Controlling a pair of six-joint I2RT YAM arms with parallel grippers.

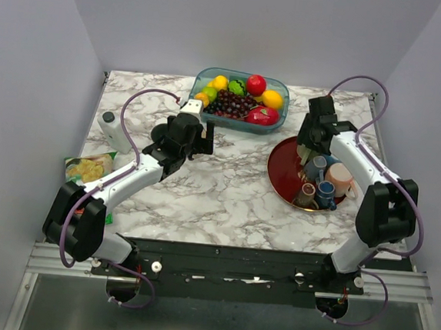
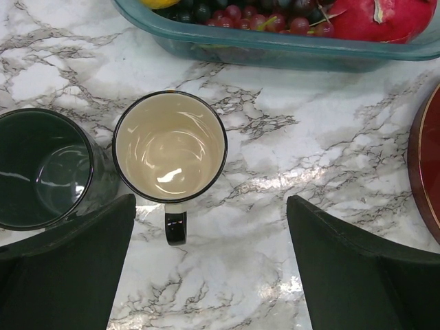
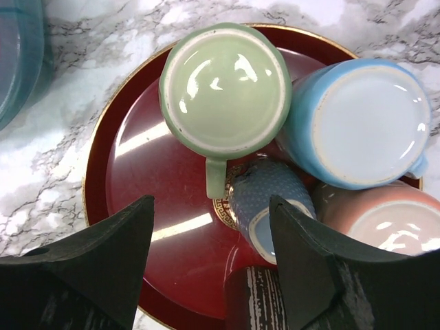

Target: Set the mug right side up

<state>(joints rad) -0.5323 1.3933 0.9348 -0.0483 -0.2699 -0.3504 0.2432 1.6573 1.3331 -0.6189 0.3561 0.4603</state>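
Observation:
A pale green mug (image 3: 225,89) stands upside down on the red tray (image 3: 158,206), its handle pointing toward my right gripper (image 3: 213,268). That gripper is open and empty, hovering above the tray (image 1: 281,174) just short of the green mug. A light blue mug (image 3: 368,124) is also upside down beside it. A cream-lined black mug (image 2: 170,146) and a dark green mug (image 2: 41,167) stand upright on the marble. My left gripper (image 2: 210,268) is open and empty just near of the cream mug's handle (image 2: 175,227).
On the tray there are also a pink mug (image 3: 385,220), a blue dotted mug (image 3: 271,206) standing upside down and a dark striped mug (image 3: 265,295). A teal fruit container (image 1: 242,97) stands at the back. A chips bag (image 1: 89,167) and a white object (image 1: 114,129) lie left.

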